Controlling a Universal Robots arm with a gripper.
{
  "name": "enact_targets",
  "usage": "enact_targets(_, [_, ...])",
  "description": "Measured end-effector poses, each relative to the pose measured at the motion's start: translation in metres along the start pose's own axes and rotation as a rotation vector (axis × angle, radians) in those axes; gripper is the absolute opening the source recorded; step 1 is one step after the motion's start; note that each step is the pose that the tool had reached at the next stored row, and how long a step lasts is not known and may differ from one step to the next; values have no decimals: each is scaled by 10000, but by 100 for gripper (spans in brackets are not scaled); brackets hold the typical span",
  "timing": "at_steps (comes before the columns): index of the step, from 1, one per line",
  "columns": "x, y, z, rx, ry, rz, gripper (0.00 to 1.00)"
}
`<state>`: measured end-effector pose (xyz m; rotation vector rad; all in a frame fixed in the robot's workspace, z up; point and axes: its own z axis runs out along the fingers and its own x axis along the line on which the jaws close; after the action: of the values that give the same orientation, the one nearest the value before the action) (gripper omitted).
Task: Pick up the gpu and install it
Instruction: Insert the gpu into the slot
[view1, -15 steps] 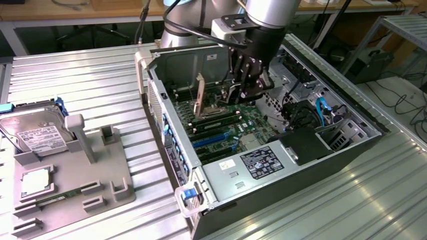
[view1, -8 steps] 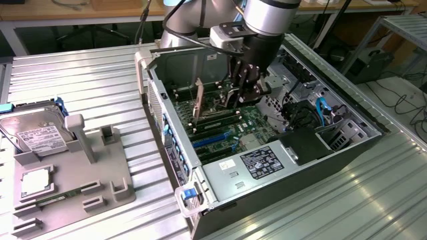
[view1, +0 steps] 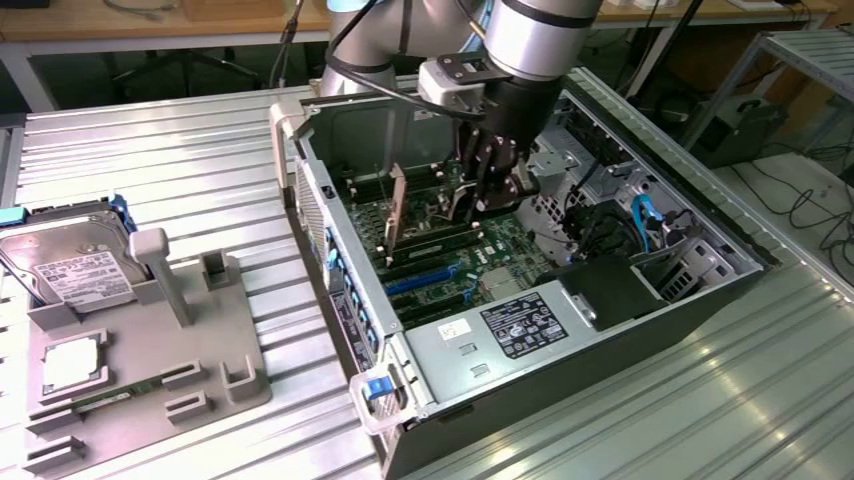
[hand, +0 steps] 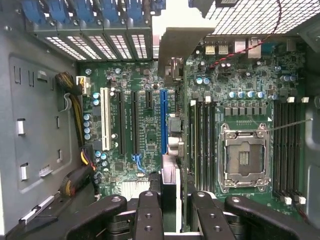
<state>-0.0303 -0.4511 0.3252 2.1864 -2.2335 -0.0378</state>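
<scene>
Place of work: the gripper (view1: 481, 195) is seen low inside the open computer case (view1: 334, 190), in the upper middle of the exterior frame, above the main board (hand: 145, 125).
State of the hand: the black fingers (hand: 148, 215) are closed from both sides on a thin plate that is seen edge-on between them. This plate is taken to be the graphics card (hand: 170, 182), though the edge-on view leaves some doubt.
Place of the card: it is held upright in the middle of the wrist frame. It stands just beside the long blue slot (hand: 163, 115), and its metal bracket points to the upper part of the frame. Whether its lower edge already touches the slot cannot be told.
Stage of the task: the card is lifted and carried into the case; seating is probably not finished.
How the card handles: it is judged to be light, stiff and fragile. It is best held by the two flat faces near the upper edge, away from the contact edge.
Other things: a hard drive (view1: 74, 265) is seen on the grey stand (view1: 214, 350), at the lower left of the exterior frame.
</scene>
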Motion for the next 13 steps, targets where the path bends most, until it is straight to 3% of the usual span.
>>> enact_targets(9, [-4,87,65,7,2,3,28])
enact_targets(12, [-19,93,88,121,-2,-3,28])
enact_targets(13, [-20,93,105,128,-3,-4,28])
